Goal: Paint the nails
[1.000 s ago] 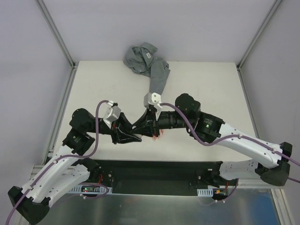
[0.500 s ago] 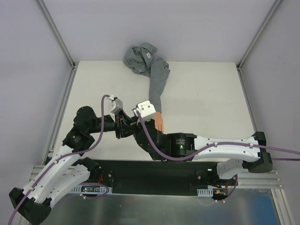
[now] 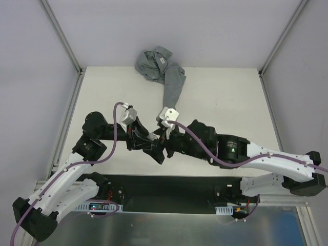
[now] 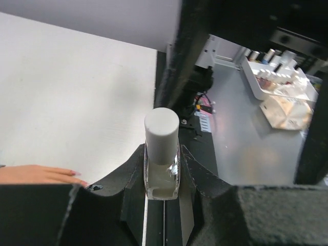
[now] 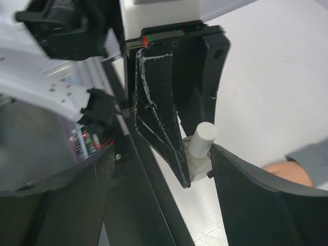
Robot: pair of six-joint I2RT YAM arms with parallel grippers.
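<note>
Left gripper [image 4: 162,177] clamps small bottle [image 4: 162,134]; right gripper [image 5: 161,161] wide; white table [image 3: 225,97] (grey walls [image 3: 179,25]).

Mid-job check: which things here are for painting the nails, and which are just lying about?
For the job: small white-capped bottle in the left gripper's jaws; mannequin hand; its nails.
Lying about: bunched grey shirt at the table's far edge; tray of bottles off the table.

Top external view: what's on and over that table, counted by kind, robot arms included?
Robot arms: 2, left arm and right arm
Mannequin hand in grey sleeve: 1
Nail polish bottle: 1
Total: 4
</note>
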